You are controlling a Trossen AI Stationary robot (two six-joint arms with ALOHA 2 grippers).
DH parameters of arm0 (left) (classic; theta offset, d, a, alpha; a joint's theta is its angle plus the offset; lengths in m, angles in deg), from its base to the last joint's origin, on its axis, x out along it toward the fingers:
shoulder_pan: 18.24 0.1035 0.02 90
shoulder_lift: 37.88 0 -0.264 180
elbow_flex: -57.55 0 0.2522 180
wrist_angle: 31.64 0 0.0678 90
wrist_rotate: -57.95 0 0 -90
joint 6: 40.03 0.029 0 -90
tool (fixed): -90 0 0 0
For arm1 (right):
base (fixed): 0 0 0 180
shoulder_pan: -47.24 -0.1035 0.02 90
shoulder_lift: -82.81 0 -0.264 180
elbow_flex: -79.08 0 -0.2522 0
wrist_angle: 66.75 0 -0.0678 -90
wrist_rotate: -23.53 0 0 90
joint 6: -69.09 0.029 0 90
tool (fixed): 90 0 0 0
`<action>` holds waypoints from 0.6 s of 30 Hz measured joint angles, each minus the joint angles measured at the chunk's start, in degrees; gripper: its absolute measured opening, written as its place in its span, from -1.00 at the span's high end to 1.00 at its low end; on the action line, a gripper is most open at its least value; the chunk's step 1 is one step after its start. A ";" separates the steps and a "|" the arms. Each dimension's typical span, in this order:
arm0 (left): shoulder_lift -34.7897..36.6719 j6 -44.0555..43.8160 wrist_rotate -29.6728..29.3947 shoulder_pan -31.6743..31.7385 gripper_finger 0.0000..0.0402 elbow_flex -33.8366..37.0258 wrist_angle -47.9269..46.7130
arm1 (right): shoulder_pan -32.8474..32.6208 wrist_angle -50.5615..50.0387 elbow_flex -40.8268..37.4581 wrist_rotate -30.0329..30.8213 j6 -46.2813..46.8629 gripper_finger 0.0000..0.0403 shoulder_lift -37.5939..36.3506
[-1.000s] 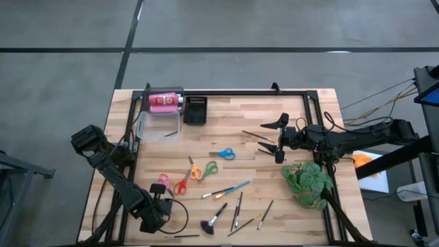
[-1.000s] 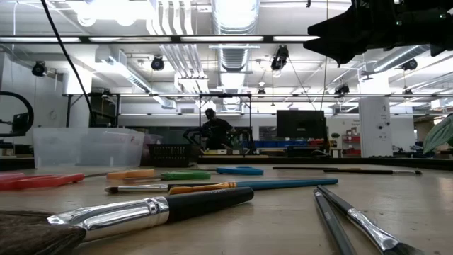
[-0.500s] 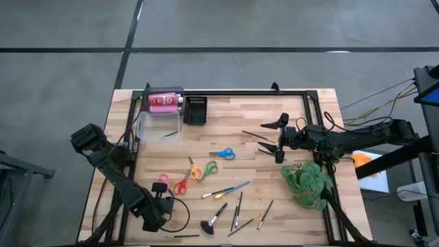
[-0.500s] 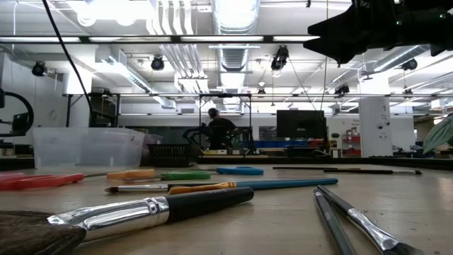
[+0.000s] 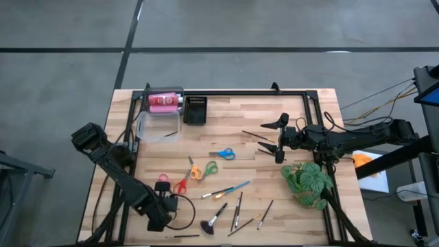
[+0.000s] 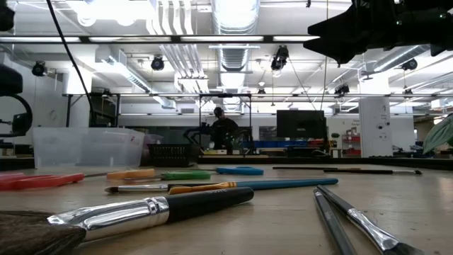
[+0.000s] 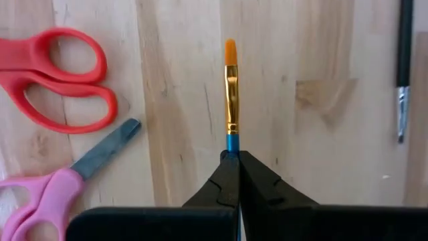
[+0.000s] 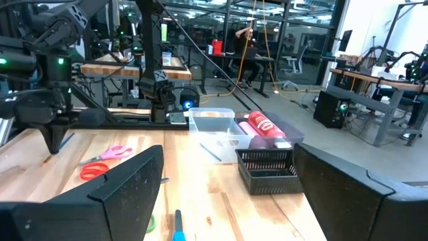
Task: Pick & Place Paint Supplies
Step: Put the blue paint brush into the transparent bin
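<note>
My left arm [image 5: 113, 175] is matte black, built of blocky segments, with a black cable looped beside its wrist. My left gripper [image 7: 232, 175] shows two dark tapering fingers rising from a flat black crossbar. My right arm [image 5: 357, 137] is likewise black, slim and jointed, trailing thin cables. My right gripper [image 8: 227, 177] has broad, angular black fingers [image 8: 127, 184] with bevelled edges.

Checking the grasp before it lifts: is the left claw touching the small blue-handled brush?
Touching. The left wrist view shows the left claw shut on the blue-handled brush, whose handle runs straight in between the closed fingers with no gap.
</note>
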 joint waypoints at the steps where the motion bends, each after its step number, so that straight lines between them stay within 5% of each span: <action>1: 0.02 0.00 0.02 0.34 1.00 -0.38 -0.18 | -0.01 -0.02 0.00 0.00 0.00 -0.64 0.00; 18: 0.11 0.18 0.66 10.93 1.00 -12.31 -13.20 | 0.01 -0.02 0.00 -0.02 0.00 -0.64 0.02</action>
